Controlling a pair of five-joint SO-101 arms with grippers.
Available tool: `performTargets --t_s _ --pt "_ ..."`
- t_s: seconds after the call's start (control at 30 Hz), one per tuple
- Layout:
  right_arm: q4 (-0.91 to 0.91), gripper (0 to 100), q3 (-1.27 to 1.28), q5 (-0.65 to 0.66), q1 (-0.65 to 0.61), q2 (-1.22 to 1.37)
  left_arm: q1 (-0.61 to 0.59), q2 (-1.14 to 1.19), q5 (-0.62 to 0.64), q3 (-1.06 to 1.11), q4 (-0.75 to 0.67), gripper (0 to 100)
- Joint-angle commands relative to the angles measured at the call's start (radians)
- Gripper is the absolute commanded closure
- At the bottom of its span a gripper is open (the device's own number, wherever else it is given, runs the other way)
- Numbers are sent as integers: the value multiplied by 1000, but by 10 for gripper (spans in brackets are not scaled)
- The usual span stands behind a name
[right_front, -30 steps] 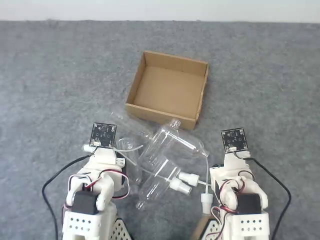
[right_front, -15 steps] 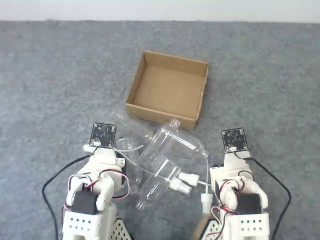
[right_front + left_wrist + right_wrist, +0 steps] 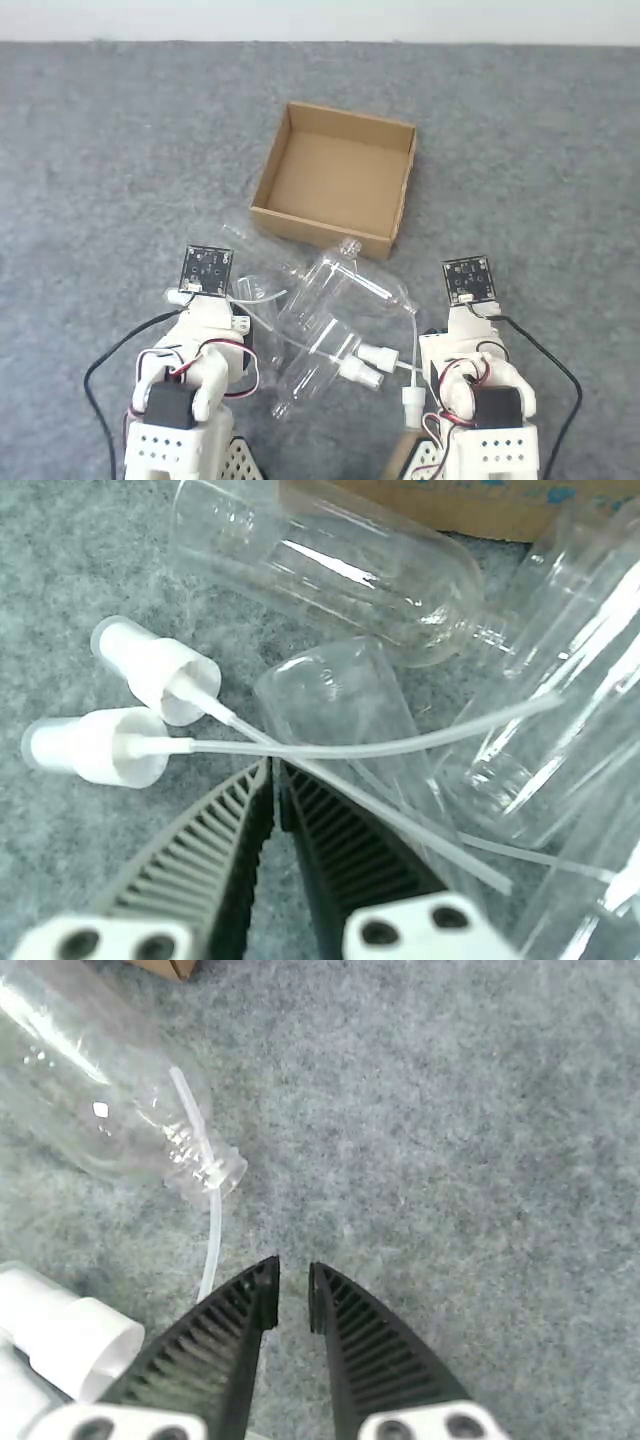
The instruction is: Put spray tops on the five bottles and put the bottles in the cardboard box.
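Left gripper (image 3: 272, 765) - fingers practically together, only a thin slit between them, nothing in it. The tips hung over grey carpet (image 3: 60, 570), just short of a clear bottle (image 3: 340, 705) lying with its base toward them. Two thin dip tubes (image 3: 400, 745) crossed right ahead of the tips; couldn't tell if they touched. One white spray top (image 3: 155, 670) and a second spray top (image 3: 95, 745) lay loose on the carpet to one side, both close. A longer bottle (image 3: 330, 565) lay farther out, next to the cardboard.

Right gripper (image 3: 293, 1263) - fingers close together with a narrow gap, empty, over bare carpet. A bottle neck (image 3: 200, 1165) was near, off to one side, with a tube draped across it. A white cap (image 3: 60, 1335) sat just beside one finger.

High view: the bottles (image 3: 320, 300) lay in a tangled pile between the two arms, overlapping too much to count. Three loose tops (image 3: 378, 355) lay by the right arm's base. The cardboard box (image 3: 320, 228) sat open-topped, its near wall just beyond the pile. There was wide open carpet outboard of both arms and around the box.
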Motion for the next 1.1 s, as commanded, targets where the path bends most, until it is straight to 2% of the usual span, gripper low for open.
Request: performTargets --t_s 0.0,0.87,1.07 --pt "5 991 26 12 8 -15 3 -17 -5 -10 0 988" --pt "4 991 25 14 -35 -15 3 -17 -5 -10 0 988" --pt "4 990 -48 15 -28 -15 3 -17 -5 -10 0 988"
